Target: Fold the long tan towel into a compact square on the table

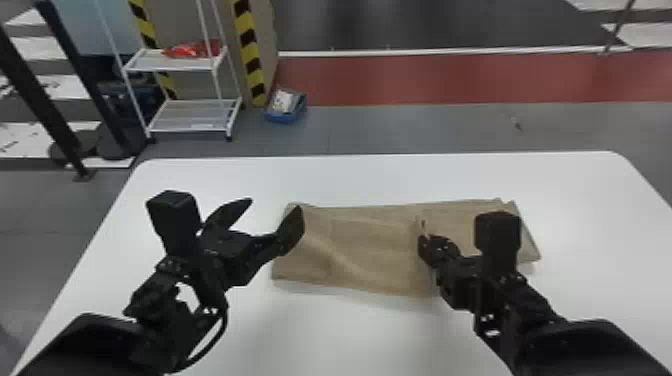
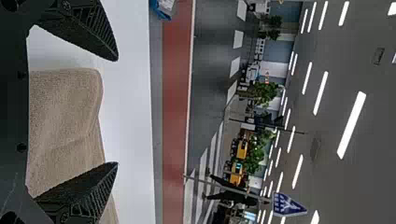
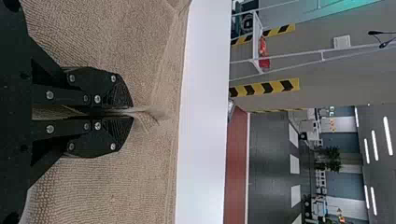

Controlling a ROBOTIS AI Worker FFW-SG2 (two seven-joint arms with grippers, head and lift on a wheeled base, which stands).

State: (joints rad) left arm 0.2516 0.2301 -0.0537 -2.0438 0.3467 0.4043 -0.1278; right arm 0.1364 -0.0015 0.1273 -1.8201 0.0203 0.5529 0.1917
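The tan towel [image 1: 360,250] lies folded across the middle of the white table, longer from side to side than from front to back. My left gripper [image 1: 276,212] stands at the towel's left end with its fingers wide apart; in the left wrist view the left gripper [image 2: 114,112] has the towel's rounded end [image 2: 65,107] between its open fingers, not pinched. My right gripper [image 1: 424,236] is over the towel, right of its middle. In the right wrist view the right gripper [image 3: 132,112] is closed on a small pinched ridge of towel [image 3: 147,116].
The white table [image 1: 350,180] reaches past the towel on all sides. Beyond it on the floor are a white shelf rack [image 1: 192,116] and a blue box [image 1: 285,106].
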